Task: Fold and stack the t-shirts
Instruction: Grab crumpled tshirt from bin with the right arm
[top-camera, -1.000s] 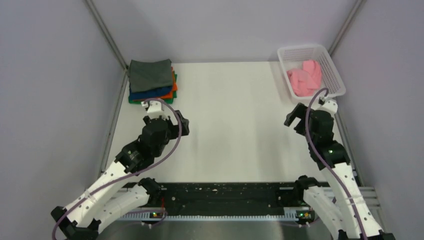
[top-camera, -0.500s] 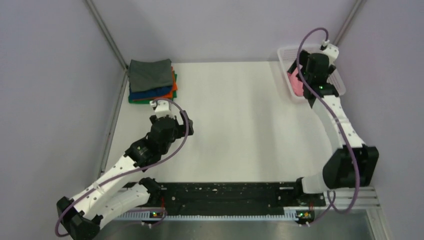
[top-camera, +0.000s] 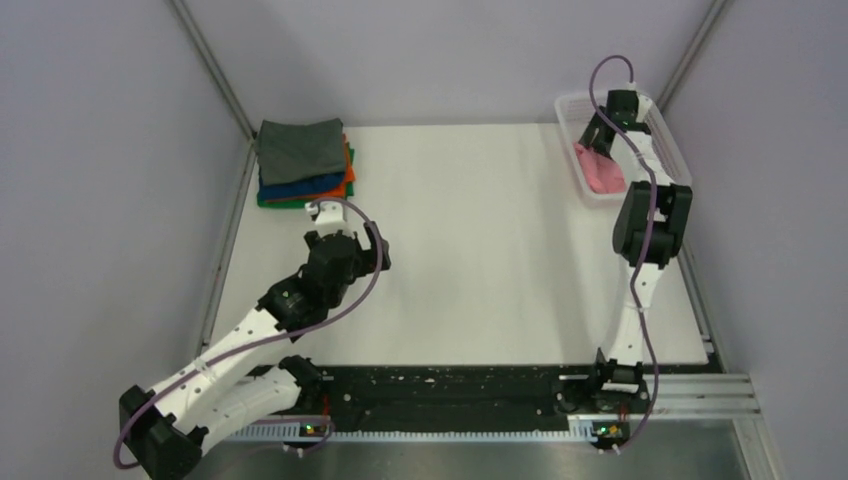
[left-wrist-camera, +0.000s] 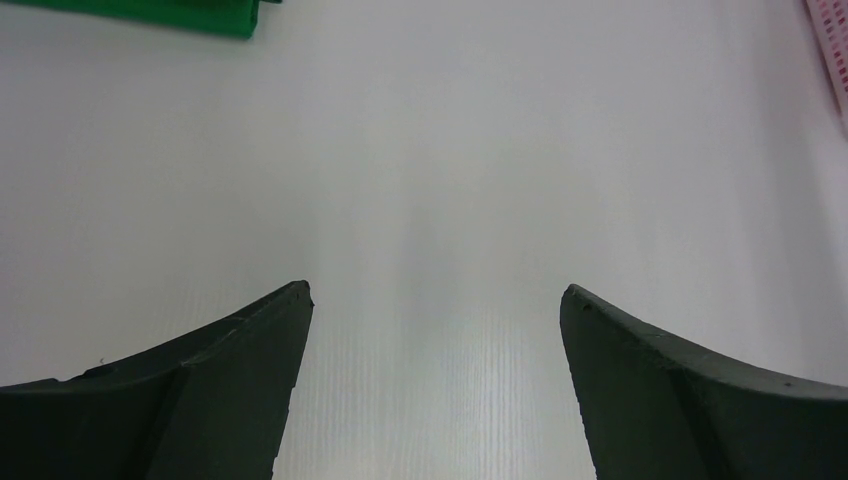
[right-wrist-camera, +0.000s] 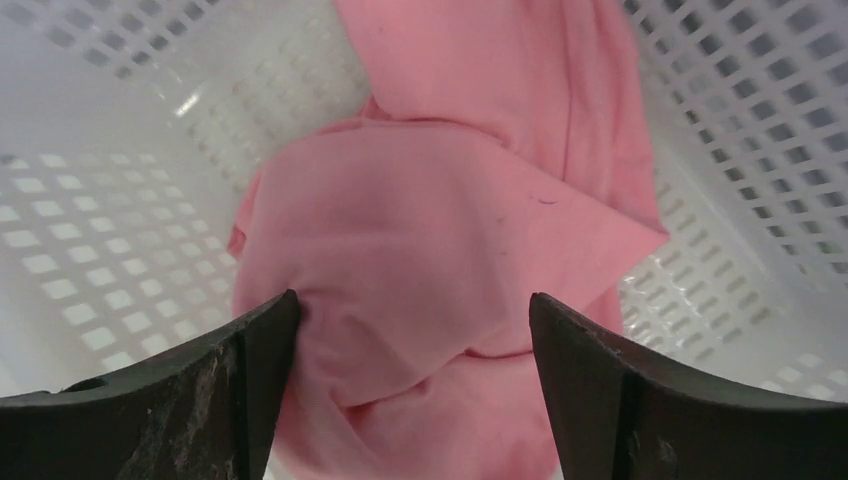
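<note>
Pink t-shirt (right-wrist-camera: 440, 250) lies crumpled in white mesh basket (right-wrist-camera: 100, 200) at 1 o'clock. The folded stack (top-camera: 303, 160), dark grey on top, sits at 11 o'clock on tabletop (top-camera: 480, 250). Right arm stretched out, right hand (right-wrist-camera: 412, 300) inside basket, spread wide over pink cloth, gripping nothing. Left hand (left-wrist-camera: 435, 290) wide open over tabletop, empty.

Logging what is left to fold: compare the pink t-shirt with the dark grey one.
The pink t-shirt lies crumpled; the dark grey t-shirt is folded into a flat rectangle. The pink one sits in the white mesh basket at the far right; the grey one tops a stack of folded shirts at the far left. The open right gripper hangs over the pink one; no gripper touches the grey one. Both are plain cloth.
</note>
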